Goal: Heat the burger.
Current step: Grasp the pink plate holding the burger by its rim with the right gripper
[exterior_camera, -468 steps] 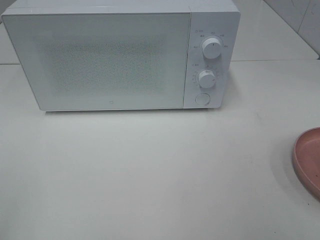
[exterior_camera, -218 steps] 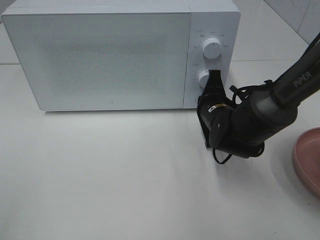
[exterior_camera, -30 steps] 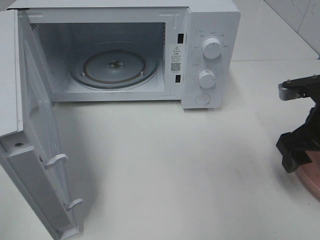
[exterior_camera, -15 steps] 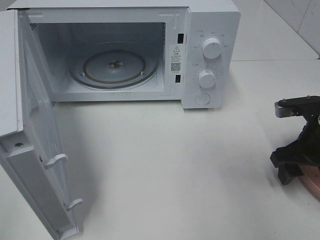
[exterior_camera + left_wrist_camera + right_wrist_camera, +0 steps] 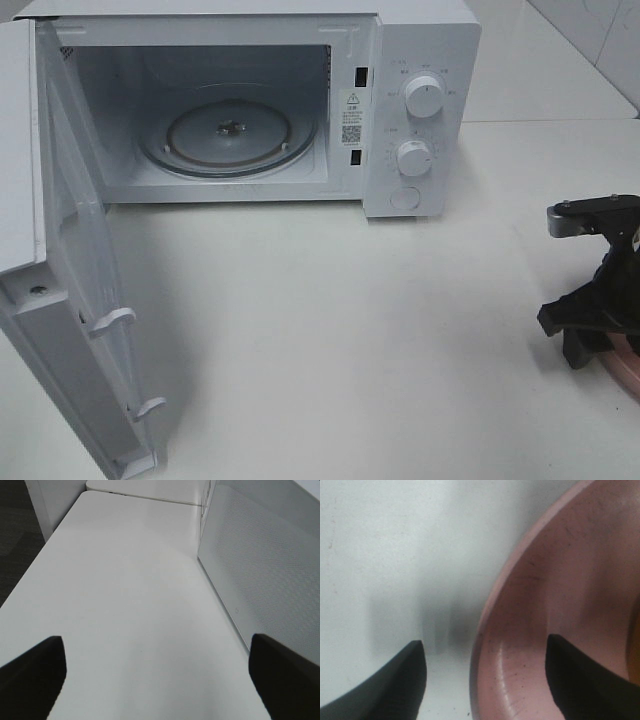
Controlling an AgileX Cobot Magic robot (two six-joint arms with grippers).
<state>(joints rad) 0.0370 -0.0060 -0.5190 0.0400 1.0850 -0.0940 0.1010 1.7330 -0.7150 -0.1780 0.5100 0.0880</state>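
Here, microwave [image 5: 420, 40]: white, standing at the far side of the table [image 5: 350, 330], with its cavity open.
Door [image 5: 70, 300]: swung out toward the near left, inner face showing with 2 latch hooks on it.
Turntable [image 5: 228, 135]: a round glass tray on the cavity floor.
Controls: 2 round knobs, upper [image 5: 424, 97] and lower [image 5: 413, 157], on the right panel, with 1 round button [image 5: 404, 198] below them.
Pink plate [image 5: 625, 365]: on the table at the near right, mostly cut off by the frame in the high view.
Right pincer [image 5: 484, 645]: low over the plate's left rim and wide. 1 finger is over the table outside the rim and 1 is inside the plate. Neither is seen touching the rim, and it grips nothing.
Burger [image 5: 637, 645]: only a thin golden-brown sliver shows, inside the plate beyond the inner finger and cut off by the frame. It is outside the high view.
Left pincer [image 5: 155, 655]: wide, with nothing between its fingers. It hovers above the table beside the door's dotted outer face and is outside the high view.
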